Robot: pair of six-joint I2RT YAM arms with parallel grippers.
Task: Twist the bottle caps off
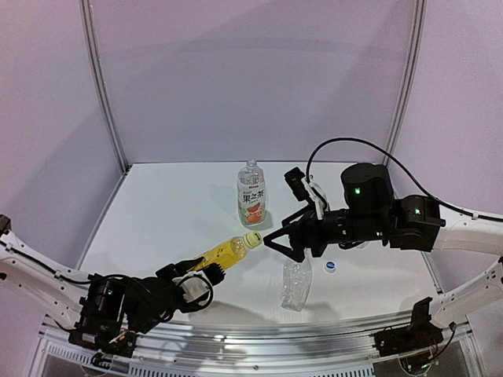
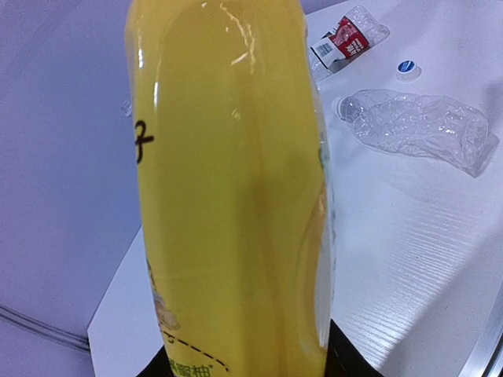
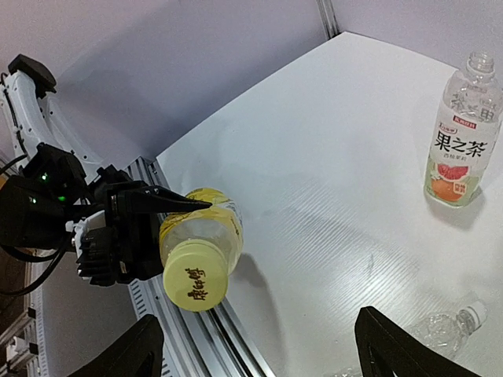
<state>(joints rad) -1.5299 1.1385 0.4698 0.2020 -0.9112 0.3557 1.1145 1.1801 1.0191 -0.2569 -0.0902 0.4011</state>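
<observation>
1. left gripper is clenched on the yellow bottle. it grabs the bottle round its fat middle part.
2. the left gripper holds this bottle up off the table, close to the near edge and a bit left of the middle. the bottle is tipped over. its bottom is by the left gripper and its top points toward the far right corner.
3. the yellow cap sits on the top of the yellow bottle. it has dark writing on it.
4. the right gripper hangs in the air just beside the yellow cap, facing it. its two fingers stand wide apart and hold nothing. the cap is in front of them and touches neither one.
5. the fruit bottle stands upright by itself near the far edge of the table, about in the middle. it is clear and has a picture label with orange fruit on it.
6. the plain clear bottle lies on its side near the near edge, a bit right of the middle. it looks crinkled and squashed.
7. a blue-and-white cap lies flat on the table near the plain clear bottle, on the side toward the right edge. the two do not touch.
8. the red-label bottle lies on its side past the little cap, farther from the near edge. only the left wrist view shows it. it looks crinkled too.
</observation>
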